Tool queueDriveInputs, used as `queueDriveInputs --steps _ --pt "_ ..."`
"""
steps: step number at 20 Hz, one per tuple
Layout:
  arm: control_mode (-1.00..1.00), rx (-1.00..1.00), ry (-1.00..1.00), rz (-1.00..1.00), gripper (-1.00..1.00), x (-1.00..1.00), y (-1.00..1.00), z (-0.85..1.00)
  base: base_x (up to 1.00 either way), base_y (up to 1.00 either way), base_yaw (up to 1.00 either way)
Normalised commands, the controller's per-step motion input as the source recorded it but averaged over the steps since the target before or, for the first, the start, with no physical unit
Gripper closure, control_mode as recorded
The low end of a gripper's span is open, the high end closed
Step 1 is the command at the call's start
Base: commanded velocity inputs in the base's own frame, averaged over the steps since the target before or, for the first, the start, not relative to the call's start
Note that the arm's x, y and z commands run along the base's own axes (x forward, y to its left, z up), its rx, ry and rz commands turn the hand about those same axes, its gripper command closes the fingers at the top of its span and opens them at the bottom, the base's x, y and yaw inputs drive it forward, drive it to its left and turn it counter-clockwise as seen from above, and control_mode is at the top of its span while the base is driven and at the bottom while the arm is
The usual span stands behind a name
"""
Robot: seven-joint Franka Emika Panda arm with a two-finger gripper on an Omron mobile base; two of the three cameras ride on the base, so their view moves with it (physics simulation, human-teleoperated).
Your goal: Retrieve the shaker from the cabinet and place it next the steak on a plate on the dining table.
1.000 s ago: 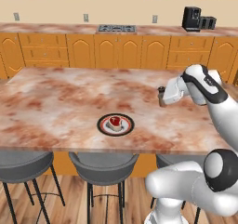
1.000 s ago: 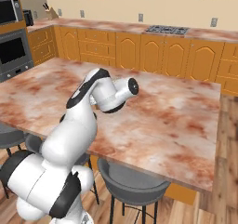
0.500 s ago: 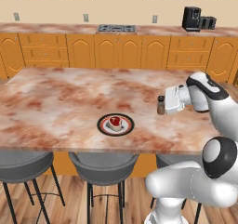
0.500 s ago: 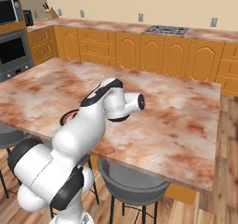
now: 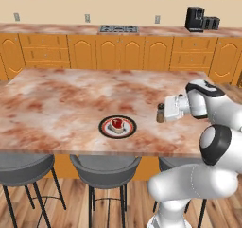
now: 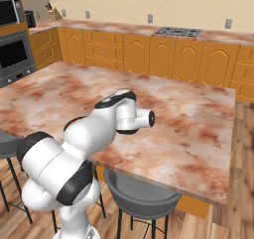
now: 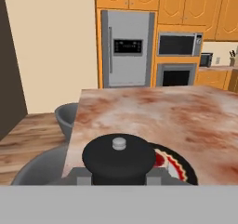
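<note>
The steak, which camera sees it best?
The left base view: the whole steak sits in plain sight on its plate. The hand view has the shaker covering most of it. The right base view has the arm in the way.

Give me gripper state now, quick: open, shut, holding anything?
Gripper: shut on the shaker, held upright just above the dining table, to the right of the plate with the steak.

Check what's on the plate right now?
The steak sits on the plate, red-brown, near its middle. In the hand view the shaker held in the claw covers most of the plate, so little shows there.
</note>
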Motion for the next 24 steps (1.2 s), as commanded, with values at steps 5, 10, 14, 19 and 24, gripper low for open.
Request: queueDriveInputs --steps 5,10,14,19,24 --pt "-1.00 0.03 0.00 0.00 1.00 0.21 0.02 -0.21 0.00 0.00 0.00" --pt "-1.00 0.00 0.00 0.00 1.00 0.20 0.14 -0.31 0.00 0.00 0.00" --pt "-1.00 0.01 0.00 0.00 1.00 0.16 0.13 -0.25 0.00 0.00 0.00" --pt "-1.00 0.04 0.01 0.00 1.00 0.15 0.02 -0.13 0.00 0.00 0.00" --pt "-1.00 0.01 0.00 0.00 1.00 0.12 0.03 -0.07 0.00 0.00 0.00"
